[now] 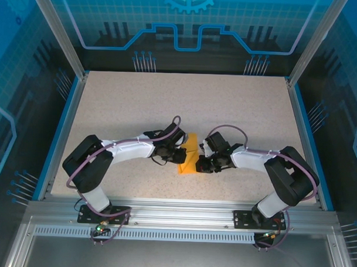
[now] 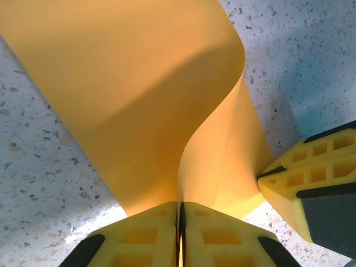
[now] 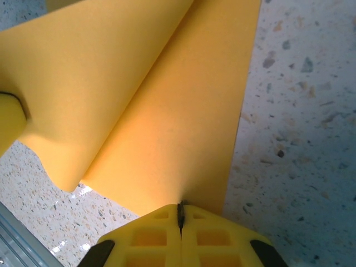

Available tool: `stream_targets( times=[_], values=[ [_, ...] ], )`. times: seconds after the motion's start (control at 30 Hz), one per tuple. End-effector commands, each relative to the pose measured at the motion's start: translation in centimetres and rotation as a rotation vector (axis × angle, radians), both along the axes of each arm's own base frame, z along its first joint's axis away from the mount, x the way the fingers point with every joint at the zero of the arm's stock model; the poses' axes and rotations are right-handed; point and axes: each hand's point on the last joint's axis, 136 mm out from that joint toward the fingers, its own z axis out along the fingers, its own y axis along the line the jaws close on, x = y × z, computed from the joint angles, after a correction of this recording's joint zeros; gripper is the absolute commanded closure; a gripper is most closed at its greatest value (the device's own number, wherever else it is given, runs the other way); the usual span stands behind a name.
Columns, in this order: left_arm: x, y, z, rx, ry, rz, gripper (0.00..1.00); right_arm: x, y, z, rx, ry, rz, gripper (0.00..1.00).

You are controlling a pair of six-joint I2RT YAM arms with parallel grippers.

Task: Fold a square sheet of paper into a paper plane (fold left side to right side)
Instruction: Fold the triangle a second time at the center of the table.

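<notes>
The orange sheet of paper [image 1: 190, 157] lies near the table's front middle, folded narrow, with one flap raised between the two grippers. In the left wrist view the paper [image 2: 139, 94] curls up in an S-shaped bend, and my left gripper [image 2: 181, 206] is slightly open around its near edge. The right gripper's yellow fingers [image 2: 311, 183] touch the paper's right corner there. In the right wrist view the paper [image 3: 178, 122] shows a long crease, and my right gripper [image 3: 180, 208] is shut on its near edge. From above, the left gripper [image 1: 179, 154] and right gripper [image 1: 202, 163] face each other across the sheet.
The speckled beige table [image 1: 168, 104] has blue rims at left [image 1: 60, 129] and right [image 1: 304, 138]. An aluminium rail [image 1: 181, 213] runs along the near edge, where both arm bases are bolted. Open tabletop stretches behind the paper.
</notes>
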Motion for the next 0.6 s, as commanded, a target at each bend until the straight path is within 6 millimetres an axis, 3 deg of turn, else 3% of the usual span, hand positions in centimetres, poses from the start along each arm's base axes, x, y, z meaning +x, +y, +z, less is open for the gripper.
stream_targets(
  times=[0.0, 0.57],
  values=[
    [0.42, 0.69, -0.78, 0.043, 0.001, -0.004, 0.88, -1.41, -0.65, -1.38, -0.063, 0.053, 0.028, 1.00],
    [1.39, 0.96, -1.74, 0.069, -0.003, -0.002, 0.88, -1.60, -0.82, -1.58, -0.078, 0.062, 0.037, 1.00]
  ],
)
